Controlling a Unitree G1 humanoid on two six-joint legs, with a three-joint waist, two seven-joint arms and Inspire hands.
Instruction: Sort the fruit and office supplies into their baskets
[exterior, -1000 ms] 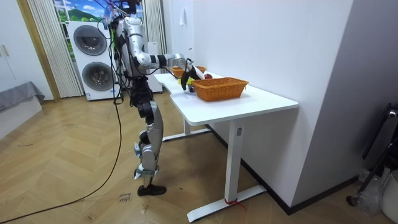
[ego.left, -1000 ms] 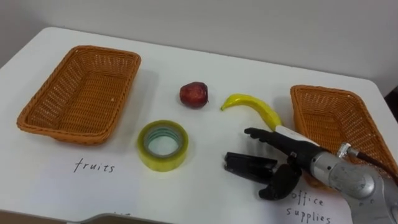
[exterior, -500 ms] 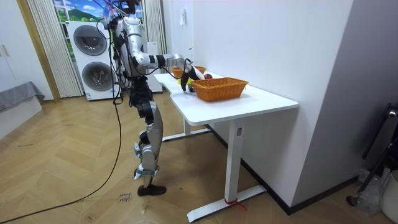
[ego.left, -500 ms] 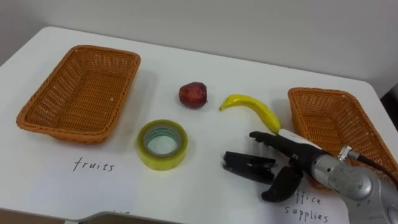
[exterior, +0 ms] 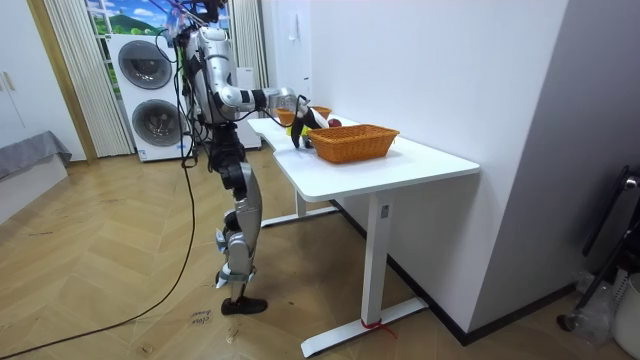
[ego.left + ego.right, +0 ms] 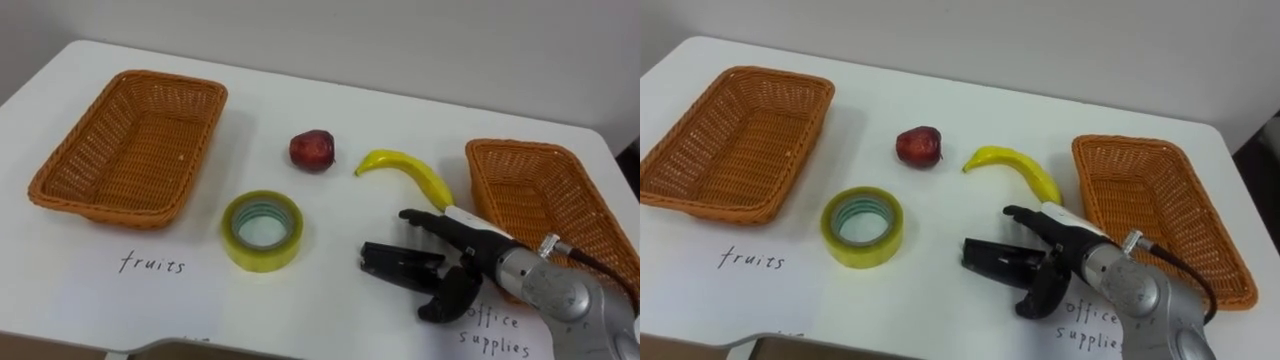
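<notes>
Far left, the left basket (image 6: 125,145) sits empty, close to the left edge of the table (image 6: 330,100), with a handwritten label on the tabletop in front of it. Then a strip of bare white, then the tape roll (image 6: 262,231) lying flat, well clear of that basket. Behind it and a bit right is the apple (image 6: 312,150), with the banana (image 6: 405,172) near it and open table behind both up to the far edge. The right hand (image 6: 478,250) comes in from the lower right, fingers spread straight over a black office item (image 6: 400,266), thumb hooked at its near side, not closed on it. The right basket (image 6: 545,205), also empty, sits by the right edge
</notes>
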